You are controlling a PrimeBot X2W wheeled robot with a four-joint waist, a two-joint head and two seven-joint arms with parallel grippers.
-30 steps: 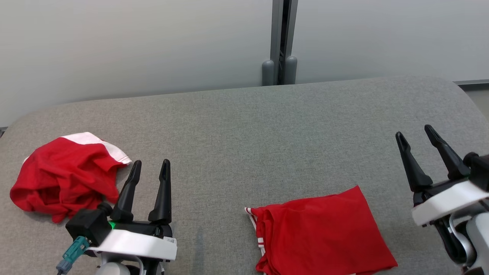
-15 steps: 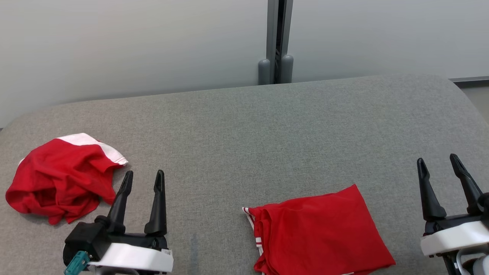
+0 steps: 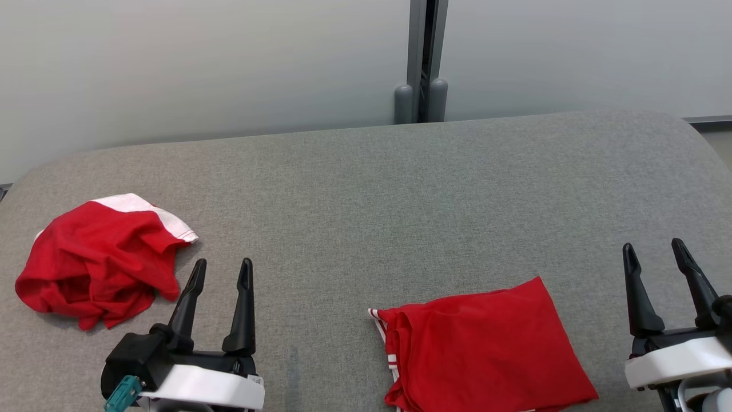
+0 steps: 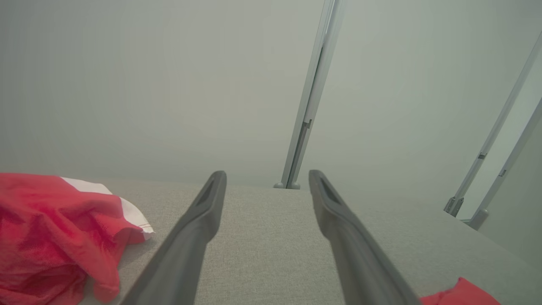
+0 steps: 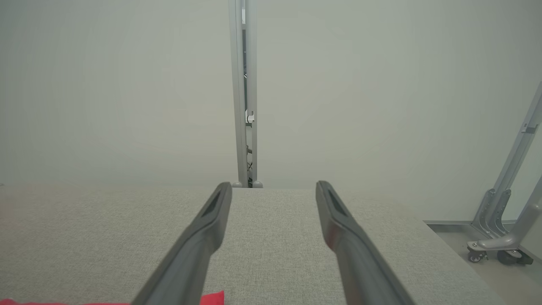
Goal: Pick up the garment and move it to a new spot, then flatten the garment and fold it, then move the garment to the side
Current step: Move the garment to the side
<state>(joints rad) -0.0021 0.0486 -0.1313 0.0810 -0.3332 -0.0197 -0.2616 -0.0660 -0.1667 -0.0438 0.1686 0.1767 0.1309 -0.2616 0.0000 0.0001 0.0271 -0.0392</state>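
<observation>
The tiny label (image 3: 255, 378) on the left end effector (image 3: 223, 263) is unreadable.

Left arm (image 3: 203, 386) and right arm (image 3: 677, 360) are held well above the table, jaws spread, empty, apparently level.

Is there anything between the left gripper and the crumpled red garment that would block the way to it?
Nothing visible blocks it. The open left gripper is just to the right of the crumpled red garment, with bare grey table between them. The folded red garment lies on the gripper's other side.
</observation>
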